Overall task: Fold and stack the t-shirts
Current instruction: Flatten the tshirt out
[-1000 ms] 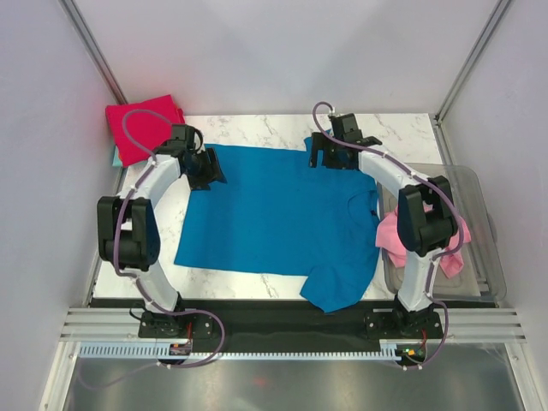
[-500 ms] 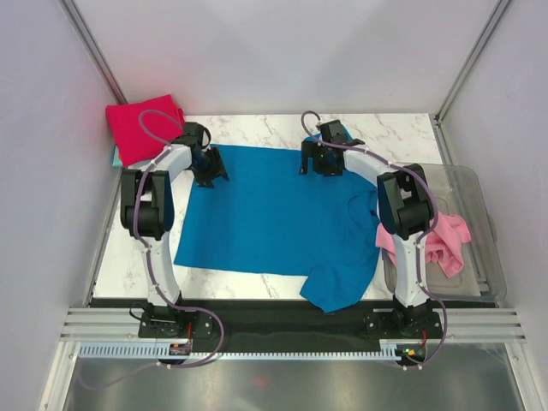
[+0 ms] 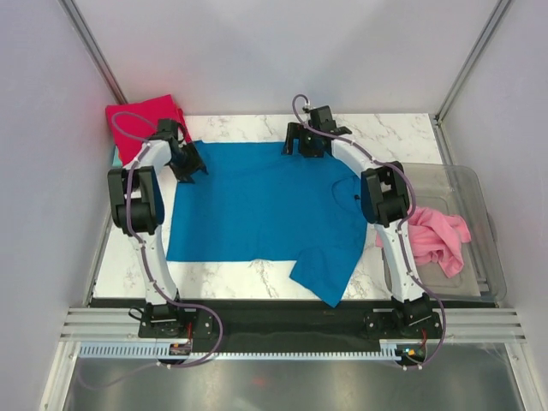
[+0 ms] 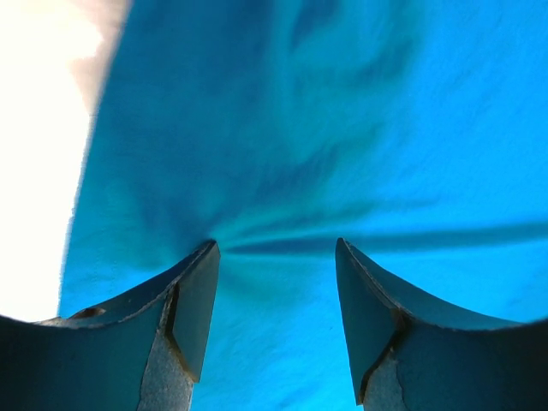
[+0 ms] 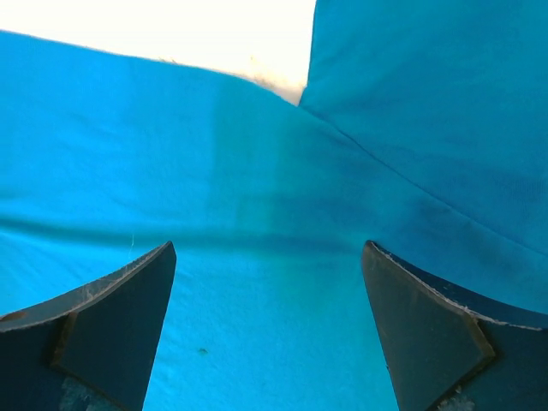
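Note:
The bright blue t-shirt (image 3: 257,205) lies spread flat on the marble table, one sleeve hanging over the front edge. My left gripper (image 3: 188,165) is on its far left corner, jaws apart and pressing down on the cloth (image 4: 342,128), which creases out from my left fingertip (image 4: 201,291). My right gripper (image 3: 297,145) is on its far edge near the middle, jaws apart over blue cloth (image 5: 257,171). The crimson t-shirt (image 3: 141,120) lies folded at the far left corner on the pale teal one (image 3: 114,157). The pink t-shirt (image 3: 437,240) lies crumpled in the tub.
A clear plastic tub (image 3: 479,205) stands at the right edge of the table. White walls and metal posts close in the back and sides. A black strip and rails run along the front by the arm bases.
Both grippers have moved left and toward the back. The blue shirt has slid left with them and lies flatter. The right arm has stretched out, uncovering more of the pink shirt.

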Robot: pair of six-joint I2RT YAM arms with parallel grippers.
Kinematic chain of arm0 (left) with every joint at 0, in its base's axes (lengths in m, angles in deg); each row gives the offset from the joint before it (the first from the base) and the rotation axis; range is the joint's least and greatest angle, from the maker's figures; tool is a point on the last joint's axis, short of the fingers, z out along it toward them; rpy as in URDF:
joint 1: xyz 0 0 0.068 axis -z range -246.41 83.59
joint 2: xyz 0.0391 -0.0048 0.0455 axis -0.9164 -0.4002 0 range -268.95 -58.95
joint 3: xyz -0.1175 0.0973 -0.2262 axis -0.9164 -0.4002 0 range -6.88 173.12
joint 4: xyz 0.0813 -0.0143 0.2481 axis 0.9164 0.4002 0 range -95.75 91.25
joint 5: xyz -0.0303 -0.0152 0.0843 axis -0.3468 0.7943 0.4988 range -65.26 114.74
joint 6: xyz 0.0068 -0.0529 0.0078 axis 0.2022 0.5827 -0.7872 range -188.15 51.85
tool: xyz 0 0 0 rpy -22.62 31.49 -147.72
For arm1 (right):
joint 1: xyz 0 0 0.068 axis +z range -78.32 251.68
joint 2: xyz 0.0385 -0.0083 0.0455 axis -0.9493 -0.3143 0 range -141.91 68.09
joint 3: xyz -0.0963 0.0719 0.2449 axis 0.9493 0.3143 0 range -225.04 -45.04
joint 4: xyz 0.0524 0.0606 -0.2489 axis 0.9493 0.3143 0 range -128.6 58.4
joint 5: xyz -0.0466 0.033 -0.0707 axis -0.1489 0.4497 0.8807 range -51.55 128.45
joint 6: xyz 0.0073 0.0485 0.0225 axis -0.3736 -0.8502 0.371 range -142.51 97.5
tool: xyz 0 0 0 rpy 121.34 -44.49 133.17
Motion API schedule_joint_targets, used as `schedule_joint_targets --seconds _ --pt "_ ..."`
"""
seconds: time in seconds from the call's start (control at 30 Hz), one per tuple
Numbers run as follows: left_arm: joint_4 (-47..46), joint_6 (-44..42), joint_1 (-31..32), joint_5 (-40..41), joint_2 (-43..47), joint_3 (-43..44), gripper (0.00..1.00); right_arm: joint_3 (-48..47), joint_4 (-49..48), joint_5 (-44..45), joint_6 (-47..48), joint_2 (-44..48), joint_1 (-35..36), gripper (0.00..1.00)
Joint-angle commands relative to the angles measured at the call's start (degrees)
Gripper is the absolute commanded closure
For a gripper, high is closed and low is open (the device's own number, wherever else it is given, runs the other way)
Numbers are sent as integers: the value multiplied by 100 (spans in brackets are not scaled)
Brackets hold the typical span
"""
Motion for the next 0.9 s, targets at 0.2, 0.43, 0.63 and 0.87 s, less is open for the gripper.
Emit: schedule_joint_targets --seconds 0.2,0.43,0.63,0.87 --pt "578 -199 225 269 1978 14 33 -1178 439 -709 -339 -217 -56 2" --pt "588 344 190 1281 4816 -2942 30 -347 361 -799 -436 1566 -127 2" --pt "-274 2111 85 1341 7674 -5688 31 3158 -507 -457 -849 4290 110 2" --pt "-116 2964 -73 1817 8177 -6666 25 6699 -993 114 -1605 7154 594 2"
